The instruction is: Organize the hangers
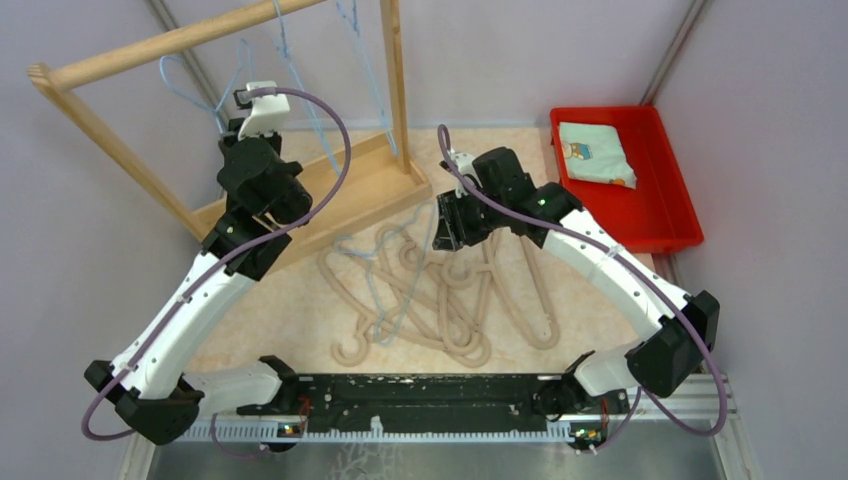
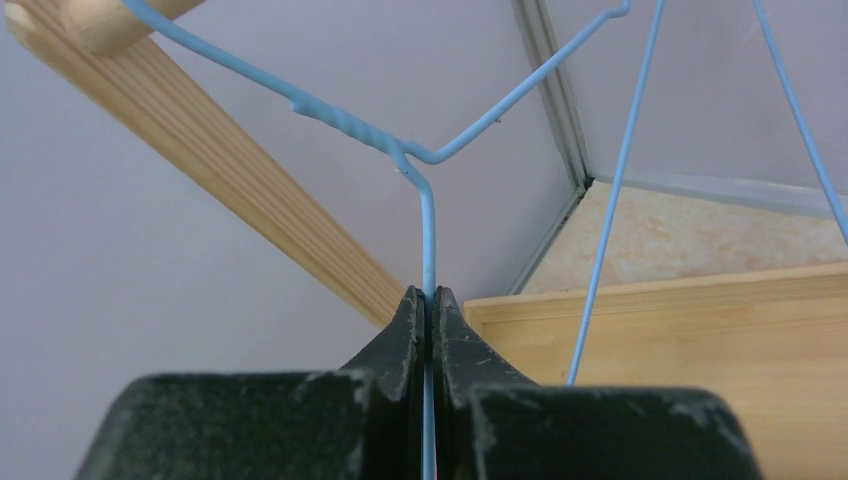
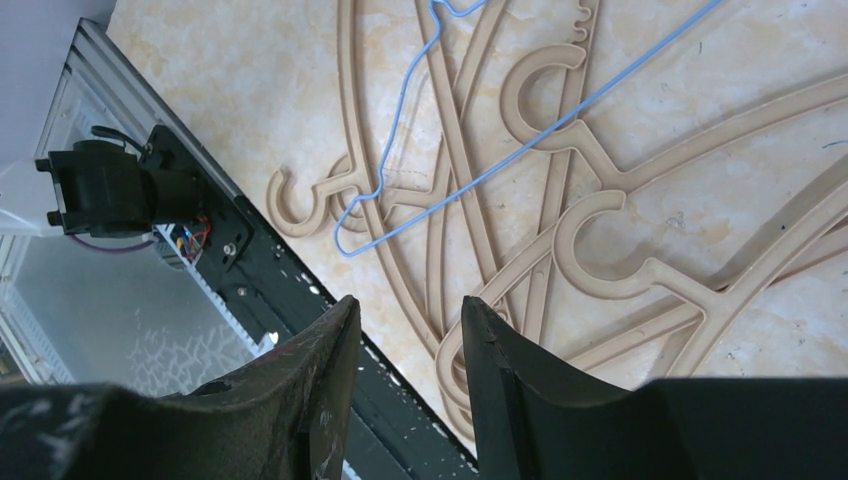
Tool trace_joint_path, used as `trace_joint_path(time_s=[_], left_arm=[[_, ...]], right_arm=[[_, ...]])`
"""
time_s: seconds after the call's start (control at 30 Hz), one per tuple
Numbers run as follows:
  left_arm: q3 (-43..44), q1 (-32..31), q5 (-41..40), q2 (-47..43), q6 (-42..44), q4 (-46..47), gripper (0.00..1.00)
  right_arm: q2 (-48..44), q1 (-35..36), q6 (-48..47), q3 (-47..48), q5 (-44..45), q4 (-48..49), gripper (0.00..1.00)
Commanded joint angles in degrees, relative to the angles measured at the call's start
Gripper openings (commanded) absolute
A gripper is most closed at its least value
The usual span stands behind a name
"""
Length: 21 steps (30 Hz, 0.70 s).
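Observation:
My left gripper (image 1: 238, 104) is raised beside the wooden rack's rail (image 1: 170, 45). It is shut on a thin light-blue wire hanger (image 2: 430, 230), pinching the wire between its fingertips (image 2: 408, 320). That hanger's hook reaches up to the rail (image 2: 90, 15). Two more blue wire hangers (image 1: 290, 60) hang from the rail. Several beige hangers (image 1: 440, 290) lie in a tangled pile on the table, with a blue wire one (image 3: 440, 165) among them. My right gripper (image 1: 447, 228) hovers over the pile's far side. It is open and empty in the right wrist view (image 3: 405, 312).
The rack's wooden base (image 1: 350, 190) stands at the back left of the table. A red bin (image 1: 680, 205) with a folded cloth (image 1: 595, 155) sits at the back right. The black arm-mount rail (image 1: 420, 395) runs along the near edge. Grey walls close in behind.

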Motion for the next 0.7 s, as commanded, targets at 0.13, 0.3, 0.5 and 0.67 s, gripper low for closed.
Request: trace_joint_path(time_s=[0.13, 0.3, 0.5, 0.67], left_arm=[[0.9, 0.3, -0.8, 0.9, 18.6, 23.3, 0.0], [2.7, 0.4, 0.3, 3.5, 18.4, 23.6, 0.0], [8.9, 3.7, 4.6, 8.3, 7.8, 10.9, 0.0], [22.2, 11.0, 14.8, 13.9, -13.7, -14.6, 0.0]], right_arm=[[0.1, -0.3, 0.3, 2.3, -0.8, 2.6, 0.42], [0.2, -0.3, 0.2, 2.5, -0.8, 2.4, 0.42], [-0.3, -0.3, 0.4, 2.4, -0.6, 2.6, 0.42], [-0.9, -0.3, 0.5, 1.9, -0.3, 2.5, 0.42]])
